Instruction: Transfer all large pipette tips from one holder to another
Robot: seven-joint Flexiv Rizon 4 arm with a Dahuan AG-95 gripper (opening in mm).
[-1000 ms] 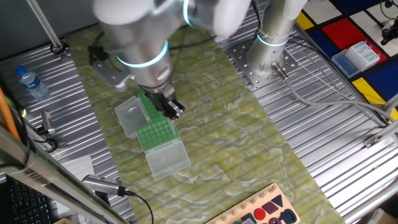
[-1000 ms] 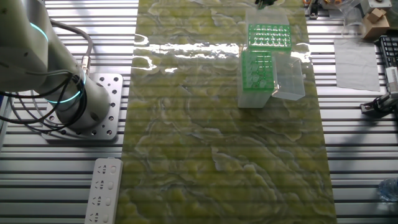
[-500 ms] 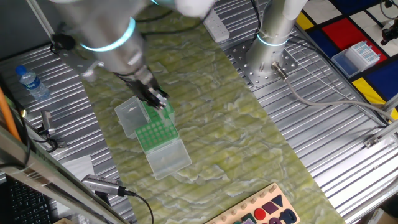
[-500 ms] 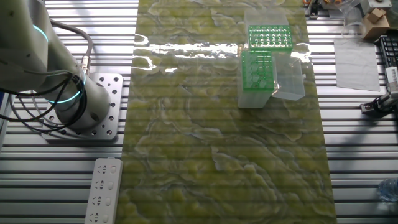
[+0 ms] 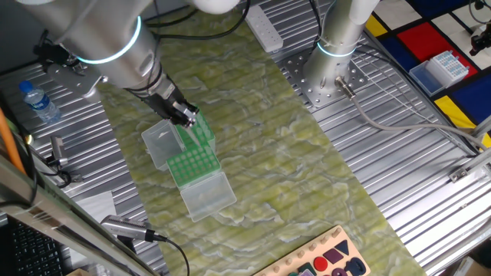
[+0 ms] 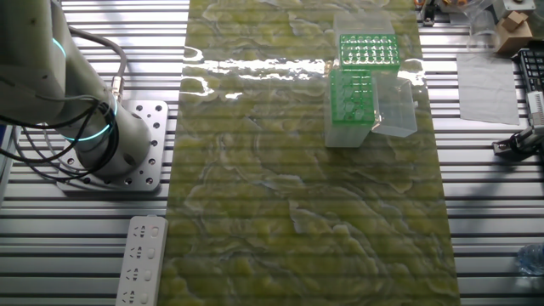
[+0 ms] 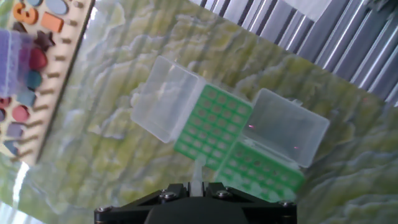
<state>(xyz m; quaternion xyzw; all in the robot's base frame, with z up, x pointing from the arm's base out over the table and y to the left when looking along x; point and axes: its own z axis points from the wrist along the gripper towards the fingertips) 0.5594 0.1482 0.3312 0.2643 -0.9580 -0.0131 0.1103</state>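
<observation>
Your black two-finger gripper (image 7: 196, 185) pinches one whitish translucent pipette tip (image 7: 197, 171) above the two green plastic racks (image 7: 214, 129). Watch your alignment: come down off-centre and the cone may strike the grid and slip out.

no readable text, label, brand or sign appears in any view. the only character-like mark is a small orange piece shaped like the numeral 3 on the shape board (image 7: 31, 74) at the far left of the hand view; the piece is wholly inside the frame. the bottle (image 5: 40, 102) at the left of one fixed view carries a label too small to read.
</observation>
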